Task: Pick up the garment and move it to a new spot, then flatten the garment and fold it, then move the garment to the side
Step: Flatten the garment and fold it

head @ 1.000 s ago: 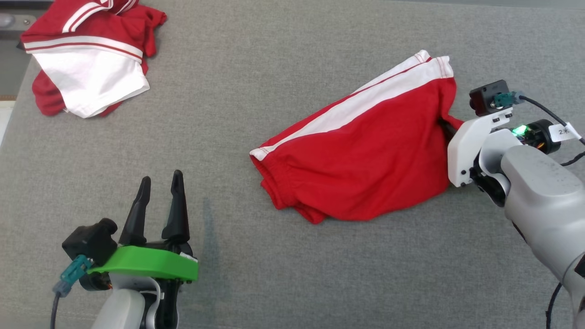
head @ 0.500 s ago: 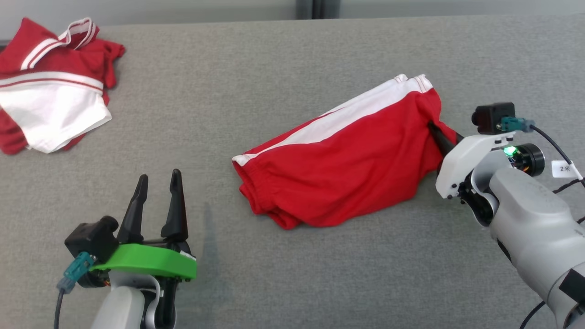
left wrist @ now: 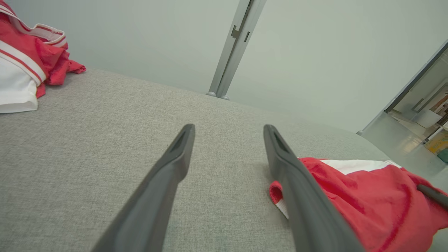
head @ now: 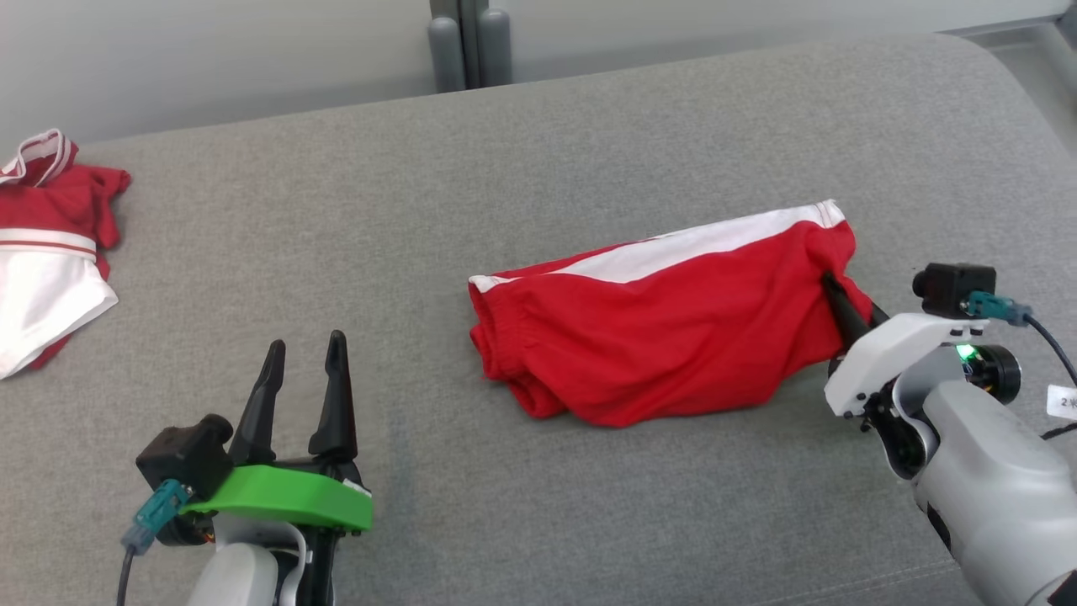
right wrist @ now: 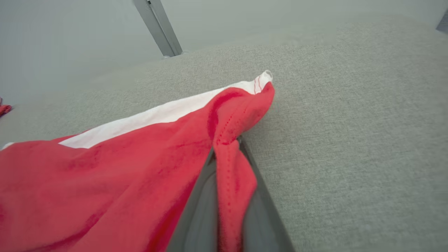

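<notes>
Two garments lie on the grey padded surface (head: 589,151): the red shorts (head: 665,337), white-striped along one side, right of centre, and a red-and-white heap (head: 42,244) well apart at the left edge. The right gripper (head: 835,290) pinches the shorts' right-hand hem, fingers closed tight on a fold of red cloth. The left gripper (head: 306,341) hovers near the shorts' left end, fingers spread wide, holding nothing.
</notes>
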Robot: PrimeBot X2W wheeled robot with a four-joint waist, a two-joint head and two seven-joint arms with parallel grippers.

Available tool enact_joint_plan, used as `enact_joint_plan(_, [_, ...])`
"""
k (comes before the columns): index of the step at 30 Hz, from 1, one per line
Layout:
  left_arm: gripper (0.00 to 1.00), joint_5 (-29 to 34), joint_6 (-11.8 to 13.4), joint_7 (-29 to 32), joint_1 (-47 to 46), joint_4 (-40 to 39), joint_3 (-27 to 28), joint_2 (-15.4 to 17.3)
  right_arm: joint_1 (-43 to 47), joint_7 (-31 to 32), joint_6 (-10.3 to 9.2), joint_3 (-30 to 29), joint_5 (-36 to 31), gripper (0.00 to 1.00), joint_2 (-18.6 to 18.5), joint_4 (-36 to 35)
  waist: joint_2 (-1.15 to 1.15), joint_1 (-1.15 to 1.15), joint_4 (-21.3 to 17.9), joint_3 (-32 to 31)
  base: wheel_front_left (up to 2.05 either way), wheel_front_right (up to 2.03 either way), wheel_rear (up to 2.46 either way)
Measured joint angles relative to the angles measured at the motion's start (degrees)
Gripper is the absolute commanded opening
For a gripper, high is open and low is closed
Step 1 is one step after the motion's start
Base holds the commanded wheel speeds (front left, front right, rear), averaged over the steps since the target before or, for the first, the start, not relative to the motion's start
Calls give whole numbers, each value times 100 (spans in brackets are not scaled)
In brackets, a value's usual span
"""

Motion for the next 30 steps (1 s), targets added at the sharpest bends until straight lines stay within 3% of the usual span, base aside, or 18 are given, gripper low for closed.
enact_joint_plan(7, [100,34,-25,1,84,62,-13,-57,523,-1,0,-940,-745,0,257,-266,0,0,20,-130,0,0,0])
enact_joint_plan(14, [100,51,-54,0,160,127,-25,-126,559,0,0,-1306,-1569,0,568,-567,0,0,220,-251,0,0,0])
enact_joint_plan(22, [100,59,-77,1,202,168,-34,-186,130,419,0,-561,-2169,0,1107,-1038,0,0,425,-348,0,0,0])
enact_joint_plan(30, [100,71,-101,1,213,178,-10,-222,168,862,0,471,-2171,0,1246,-1326,0,0,599,-383,0,0,0])
